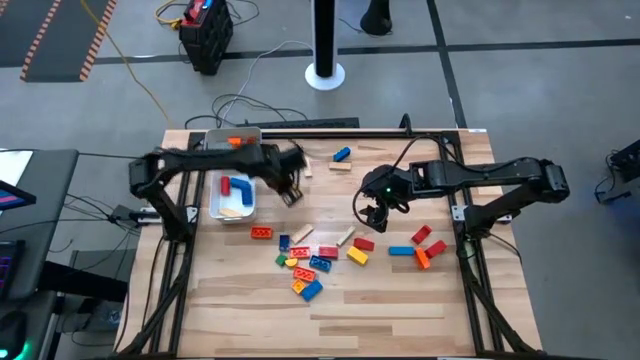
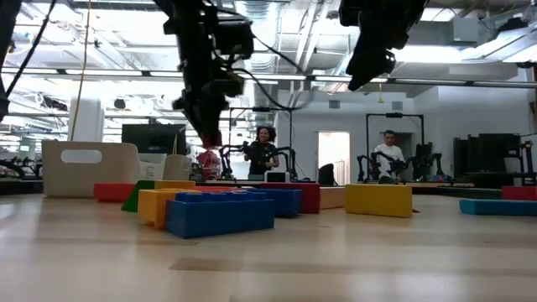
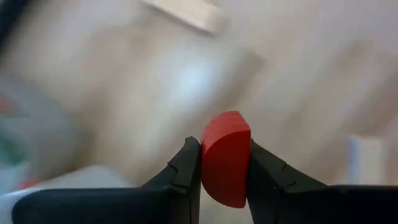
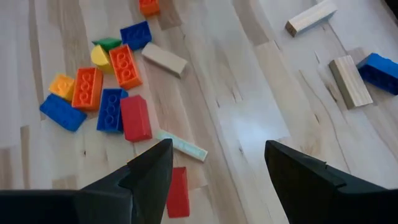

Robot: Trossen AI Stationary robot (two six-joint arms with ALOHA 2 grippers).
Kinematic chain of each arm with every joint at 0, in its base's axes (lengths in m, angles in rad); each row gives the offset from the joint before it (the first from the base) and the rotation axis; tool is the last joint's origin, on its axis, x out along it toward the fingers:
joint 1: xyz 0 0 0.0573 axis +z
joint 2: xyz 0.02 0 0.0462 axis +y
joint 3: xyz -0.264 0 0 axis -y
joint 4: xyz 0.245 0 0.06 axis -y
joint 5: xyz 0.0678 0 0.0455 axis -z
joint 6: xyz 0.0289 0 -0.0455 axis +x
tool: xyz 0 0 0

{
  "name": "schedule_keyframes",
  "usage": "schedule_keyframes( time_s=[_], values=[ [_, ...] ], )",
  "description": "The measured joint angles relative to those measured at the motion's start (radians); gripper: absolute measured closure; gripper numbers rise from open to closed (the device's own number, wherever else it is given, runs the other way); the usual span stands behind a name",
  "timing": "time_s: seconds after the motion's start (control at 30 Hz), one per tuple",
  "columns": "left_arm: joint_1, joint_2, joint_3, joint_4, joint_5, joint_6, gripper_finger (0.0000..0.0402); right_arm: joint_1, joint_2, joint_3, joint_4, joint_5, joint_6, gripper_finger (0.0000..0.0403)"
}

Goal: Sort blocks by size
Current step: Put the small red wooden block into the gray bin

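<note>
Beyond the wooden desk (image 1: 400, 300) lies an open workshop floor with cables and a white post; the low view shows two people standing far behind, unconnected with the work. Most blocks (image 1: 305, 265) lie loose in a cluster at mid-desk, with a smaller group (image 1: 422, 248) to the right and a few outliers at the far side, presumably still awaiting sorting. A white tray (image 1: 233, 197) on the left holds a red, a blue and a tan piece, suggesting it collects one size class. The left gripper (image 1: 290, 190), raised just beside that tray, has its jaws clamped on a small red block (image 3: 225, 158), probably to carry it to the tray. The right gripper (image 4: 214, 165) hovers over bare wood near the central cluster, jaws apart and empty. Motion blur obscures the left arm from above and everything behind the held block in its wrist view, so the block's size is uncertain.
</note>
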Motion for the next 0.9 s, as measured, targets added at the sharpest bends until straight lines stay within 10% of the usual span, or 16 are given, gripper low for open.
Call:
schedule_keyframes(
  time_s=[0.37, 0.9],
  values=[
    [0.307, -0.131, 0.0, -0.026, -0.281, 0.072, 0.031, 0.0, 0.0, 0.0, 0.065, 0.056, 0.068, 0.0121],
    [0.474, -0.119, -0.063, -0.073, -0.075, 0.206, 0.0204, -0.06, 0.001, 0.0, 0.083, 0.105, 0.159, 0.0121]
  ],
)
